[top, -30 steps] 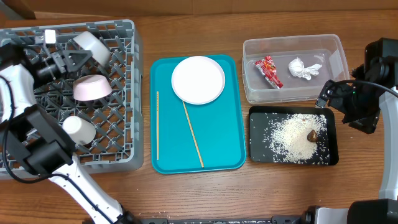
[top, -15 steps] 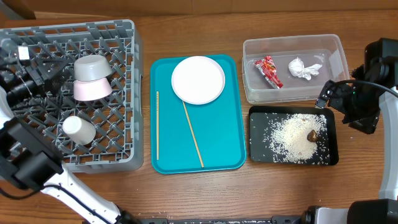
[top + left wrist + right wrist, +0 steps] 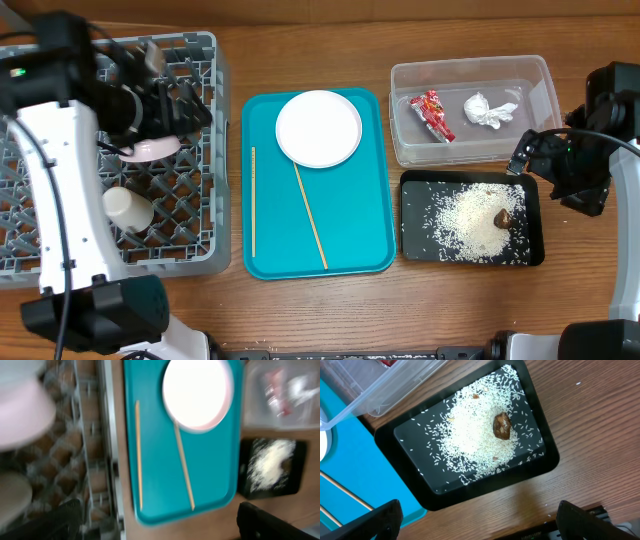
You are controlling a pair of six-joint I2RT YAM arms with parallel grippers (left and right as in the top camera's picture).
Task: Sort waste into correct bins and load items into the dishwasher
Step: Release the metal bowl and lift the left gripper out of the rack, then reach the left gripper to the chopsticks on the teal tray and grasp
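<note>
The grey dish rack (image 3: 190,245) holds a pink bowl (image 3: 150,150) and a white cup (image 3: 128,208); my left arm hides the grey-green bowl in the overhead view. My left gripper (image 3: 193,108) hovers open and empty over the rack's right side. Its blurred wrist view shows the pink bowl (image 3: 20,415), the white plate (image 3: 197,392) and two chopsticks (image 3: 138,455) on the teal tray. The plate (image 3: 318,128) and chopsticks (image 3: 310,215) lie there untouched. The clear tub (image 3: 530,75) holds a red wrapper (image 3: 432,113) and tissue (image 3: 490,110). Rice (image 3: 480,435) and a brown lump (image 3: 502,425) lie in the black tray (image 3: 415,245). My right gripper (image 3: 480,522) is open beside it.
The teal tray (image 3: 360,230) sits between the rack and the two bins. Bare wooden table (image 3: 580,420) runs in front of and to the right of the black tray. My right arm (image 3: 590,150) stands at the table's right edge.
My left gripper opened and left the grey-green bowl behind the pink bowl in the rack, drew back left, then swung right over the rack. The right arm stayed still.
</note>
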